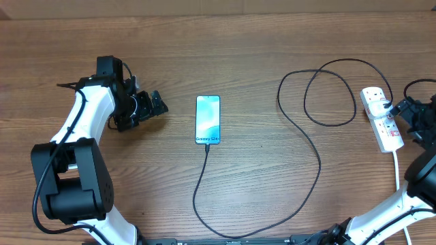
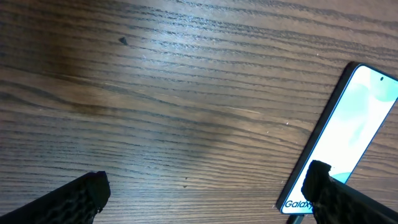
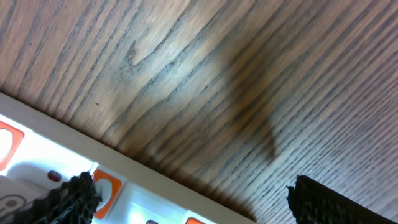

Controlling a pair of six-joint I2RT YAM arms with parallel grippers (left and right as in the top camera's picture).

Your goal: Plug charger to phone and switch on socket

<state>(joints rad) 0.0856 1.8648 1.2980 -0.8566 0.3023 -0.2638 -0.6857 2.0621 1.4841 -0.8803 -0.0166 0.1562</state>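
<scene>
Black ribbed fingers of the right arm [image 3: 186, 200] filled the bottom of the right wrist view. They were spread as wide as they go and held nothing. Beneath them ran the brown wood-grain bench [image 1: 272, 47].

On the bench, at 3 o'clock in the overhead view, lay the white elongated power-strip socket [image 1: 381, 117]. Its long axis ran from about 11 to 5 o'clock, and the right fingers sat right at its 3 o'clock edge. The left arm's fingers [image 2: 208, 196], equally wide and empty, rested well apart from it, just at 9 o'clock of the slim black-edged phone with the bright blue screen [image 1: 208, 120]. The phone lay mid-bench, pointing 12 to 6.

From the phone's 6 o'clock end the thin black looping charger cable [image 1: 318, 167] swept round to the socket, and its tip looked already seated in the phone.

That left the small orange-red rocker switches [image 3: 107, 186], one just beside the 8 o'clock finger in the right wrist view. The press looked like the right arm's job, angled toward 8 o'clock. Which rocker fed the charger could not be told.
</scene>
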